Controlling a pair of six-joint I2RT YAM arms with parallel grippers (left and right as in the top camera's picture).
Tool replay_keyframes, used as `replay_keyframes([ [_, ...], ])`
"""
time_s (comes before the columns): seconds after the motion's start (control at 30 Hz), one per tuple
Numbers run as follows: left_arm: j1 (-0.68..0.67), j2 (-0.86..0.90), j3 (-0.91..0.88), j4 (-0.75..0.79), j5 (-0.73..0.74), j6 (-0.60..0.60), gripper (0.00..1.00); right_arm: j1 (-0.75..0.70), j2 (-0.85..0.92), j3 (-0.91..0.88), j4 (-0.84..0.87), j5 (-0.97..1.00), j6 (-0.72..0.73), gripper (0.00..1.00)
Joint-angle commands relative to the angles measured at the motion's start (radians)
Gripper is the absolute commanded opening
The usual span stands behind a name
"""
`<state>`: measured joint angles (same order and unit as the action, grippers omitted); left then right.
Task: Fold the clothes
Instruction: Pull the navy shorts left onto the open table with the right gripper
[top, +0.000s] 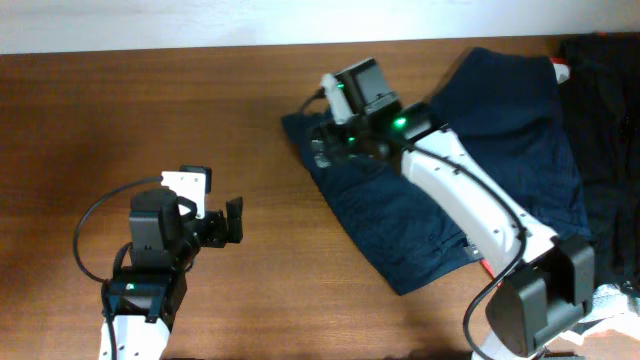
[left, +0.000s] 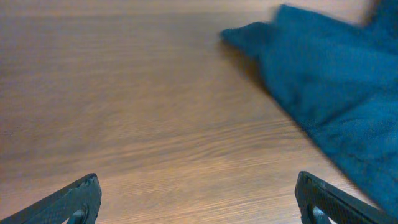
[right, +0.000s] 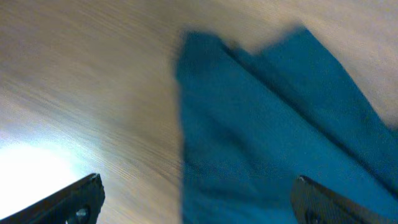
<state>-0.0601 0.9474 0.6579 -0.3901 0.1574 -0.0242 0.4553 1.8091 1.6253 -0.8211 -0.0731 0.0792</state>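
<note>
Though spread across the table (top: 150, 100), the navy shorts (top: 520, 150) lie creased.

We see no words, numbers, brands or signs that we can read in any of the views, not on the arms and not on the cloth.

shorts (top: 520, 150) plain dark navy, teal-ish on wrist cams. surface (top: 150, 110) warm brown, streaky wood grain. left fingers (left: 74, 199) black. garment (top: 610, 130) beyond right fingers (right: 81, 196) navy.
</note>
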Motion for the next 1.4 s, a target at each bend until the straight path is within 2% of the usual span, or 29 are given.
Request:
replay_keyframes([
  [0.0,-0.005,0.002,0.020,0.048,0.207,-0.006,0.99,-0.135,-0.080,0.021,-0.113,0.047,0.009,0.99],
  [0.1,-0.005,0.008,0.020,0.059,0.264,-0.026,0.99,-0.237,-0.087,0.021,-0.254,-0.047,0.006,0.99],
  [0.23,-0.038,0.066,0.019,0.057,0.303,-0.174,0.99,-0.370,-0.086,0.021,-0.413,-0.043,0.001,0.99],
  [0.4,-0.231,0.242,0.019,0.109,0.307,-0.311,0.99,-0.517,-0.086,0.021,-0.487,-0.045,0.008,0.99],
  [0.53,-0.403,0.427,0.019,0.235,0.307,-0.460,0.99,-0.606,-0.086,0.021,-0.525,-0.047,0.008,0.99],
  [0.77,-0.630,0.677,0.019,0.431,0.328,-0.673,0.99,-0.646,-0.086,0.021,-0.534,-0.051,0.008,0.99],
  [0.93,-0.764,0.801,0.019,0.572,0.325,-0.927,0.99,-0.645,-0.086,0.021,-0.534,-0.051,0.008,0.99],
  [1.0,-0.803,0.836,0.019,0.637,0.314,-0.983,0.98,-0.645,-0.086,0.021,-0.534,-0.055,0.008,0.99],
  [1.07,-0.846,0.871,0.019,0.727,0.301,-0.997,0.91,-0.645,-0.086,0.021,-0.534,-0.060,0.008,0.99],
  [1.1,-0.863,0.886,0.019,0.762,0.294,-0.998,0.85,-0.645,-0.086,0.021,-0.534,-0.064,0.008,0.99],
  [1.13,-0.880,0.903,0.019,0.793,0.291,-0.998,0.72,-0.645,-0.086,0.021,-0.534,-0.067,0.008,0.99],
  [1.17,-0.887,0.908,0.019,0.803,0.289,-0.998,0.67,-0.646,-0.086,0.021,-0.534,-0.071,0.008,0.99],
  [1.2,-0.887,0.911,0.019,0.806,0.268,-0.997,0.45,-0.646,-0.086,0.021,-0.534,-0.074,0.008,0.99],
  [1.3,-0.869,0.911,0.019,0.804,0.180,-0.996,0.01,-0.646,-0.086,0.021,-0.533,-0.074,0.008,0.99],
  [1.37,-0.847,0.909,0.019,0.800,0.171,-0.986,0.01,-0.646,-0.086,0.021,-0.533,-0.074,0.008,0.99],
])
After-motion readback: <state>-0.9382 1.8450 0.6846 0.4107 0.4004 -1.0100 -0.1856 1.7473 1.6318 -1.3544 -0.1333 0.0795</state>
